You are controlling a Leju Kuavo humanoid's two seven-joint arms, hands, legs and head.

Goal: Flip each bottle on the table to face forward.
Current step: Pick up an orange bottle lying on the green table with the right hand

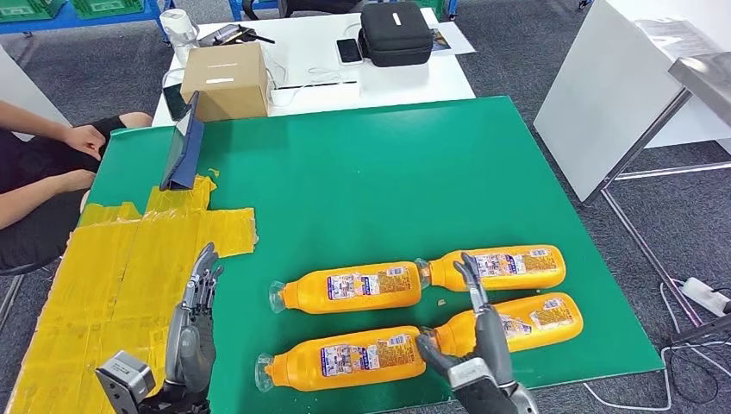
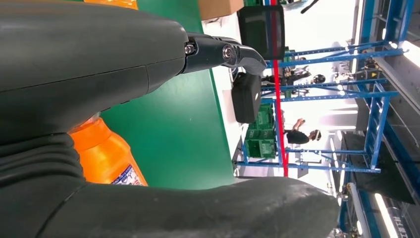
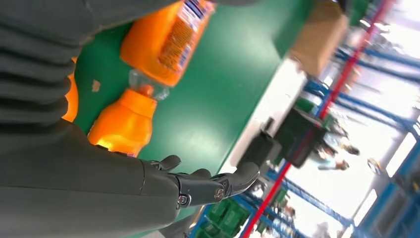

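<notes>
Head view shows four orange bottles lying flat on the green table (image 1: 362, 164) in two rows, long axes running 9 to 3 o'clock, with the right hand (image 1: 472, 332) hovering released, fingers spread, directly over the near right bottle (image 1: 517, 323). The left hand (image 1: 194, 328), also released, hangs at 9 o'clock of the near left bottle (image 1: 345, 355), apart from it. The far right bottle (image 1: 496, 267) crowds the target at 12 o'clock, limiting rolling room; yellow tape (image 1: 121, 267) lies under the left hand.

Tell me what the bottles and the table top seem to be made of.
Bottles: probably opaque orange glossy plastic, with see-through caps over orange spouts; printed labels. Table top: smooth matte green sheet, material unclear, partly covered with crinkled yellow tape.
</notes>
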